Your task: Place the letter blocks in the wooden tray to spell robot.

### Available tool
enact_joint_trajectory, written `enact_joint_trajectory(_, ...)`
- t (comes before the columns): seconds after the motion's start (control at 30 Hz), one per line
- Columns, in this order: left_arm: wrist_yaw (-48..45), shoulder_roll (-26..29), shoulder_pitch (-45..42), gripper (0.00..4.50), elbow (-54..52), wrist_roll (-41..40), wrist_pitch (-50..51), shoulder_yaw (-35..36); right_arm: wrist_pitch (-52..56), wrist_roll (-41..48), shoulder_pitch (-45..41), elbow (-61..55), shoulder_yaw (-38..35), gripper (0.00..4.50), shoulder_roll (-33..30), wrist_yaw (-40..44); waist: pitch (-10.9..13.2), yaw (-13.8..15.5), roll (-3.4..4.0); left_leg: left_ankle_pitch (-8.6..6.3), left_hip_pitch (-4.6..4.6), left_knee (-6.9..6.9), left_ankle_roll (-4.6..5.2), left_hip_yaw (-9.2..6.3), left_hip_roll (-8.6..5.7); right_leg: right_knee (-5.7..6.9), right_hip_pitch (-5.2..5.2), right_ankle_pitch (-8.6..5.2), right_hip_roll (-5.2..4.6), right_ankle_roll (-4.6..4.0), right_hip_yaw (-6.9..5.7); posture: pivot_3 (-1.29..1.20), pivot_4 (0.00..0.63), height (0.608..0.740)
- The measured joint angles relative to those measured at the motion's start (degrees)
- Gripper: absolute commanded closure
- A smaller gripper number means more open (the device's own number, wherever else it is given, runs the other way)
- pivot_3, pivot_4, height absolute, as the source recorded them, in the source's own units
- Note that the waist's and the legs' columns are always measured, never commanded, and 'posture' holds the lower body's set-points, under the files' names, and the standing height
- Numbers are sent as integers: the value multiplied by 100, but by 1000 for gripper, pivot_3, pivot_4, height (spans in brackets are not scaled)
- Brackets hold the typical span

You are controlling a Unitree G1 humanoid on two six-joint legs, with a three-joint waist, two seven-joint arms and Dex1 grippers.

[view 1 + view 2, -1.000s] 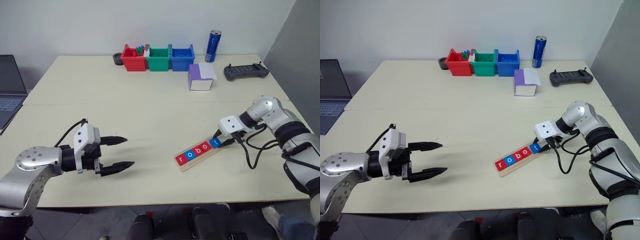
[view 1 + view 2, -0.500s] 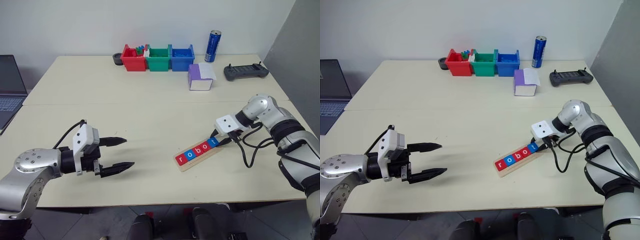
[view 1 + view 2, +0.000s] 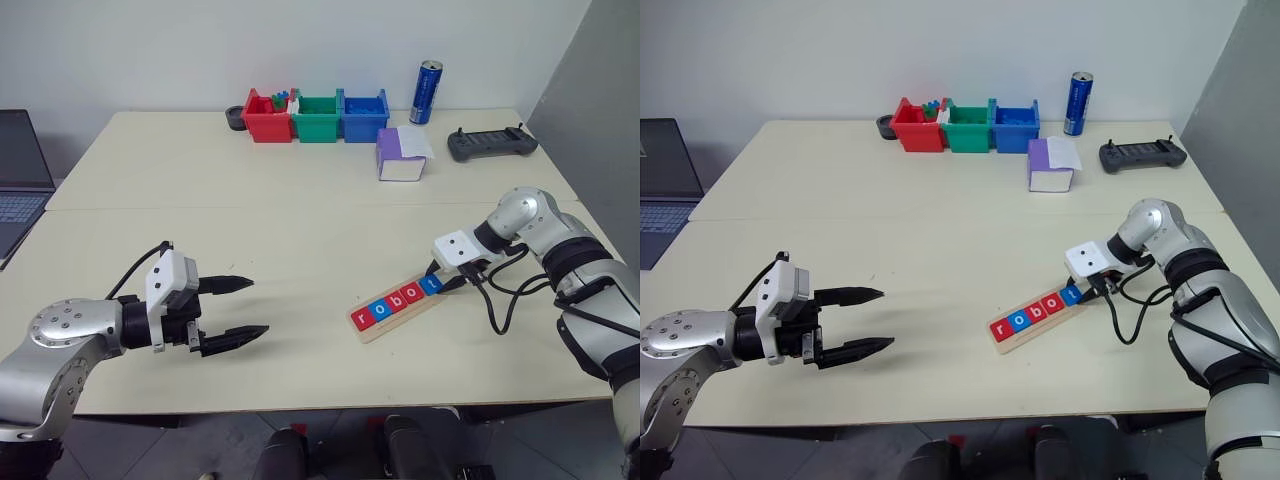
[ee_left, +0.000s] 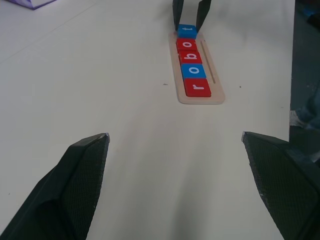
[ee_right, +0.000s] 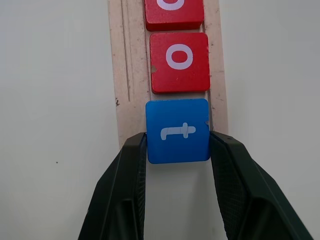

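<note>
Blocks (image 3: pixel 398 298) sit in a row on the tray (image 3: pixel 372 331), near the front of the table (image 3: pixel 300 230) on the right side. Together they spell robot.

On the left, the left gripper (image 3: pixel 245 307) hangs over bare table with its fingers wide apart. It holds nothing.

On the right, the right gripper (image 5: pixel 178 142) is at the far end of the tray. Its fingers press both sides of the blue t block (image 5: pixel 177 131), which is still held slightly above the wood after the last red o (image 5: pixel 179 62).

I think this is the last step. Next, the right gripper should set the t down, let go softly and lift straight up, so the t does not slide.
</note>
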Motion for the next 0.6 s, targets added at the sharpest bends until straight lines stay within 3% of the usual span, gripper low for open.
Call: enact_joint_trajectory(0.6, -4, 4, 18, 0, -2, -1, 0, 34, 14, -164, -4, -45, -101, 3046, 116, 3, 0, -16, -1, 0, 4, -1, 0, -1, 1, 1, 1, 0, 2, 0, 1, 0, 150, 740)
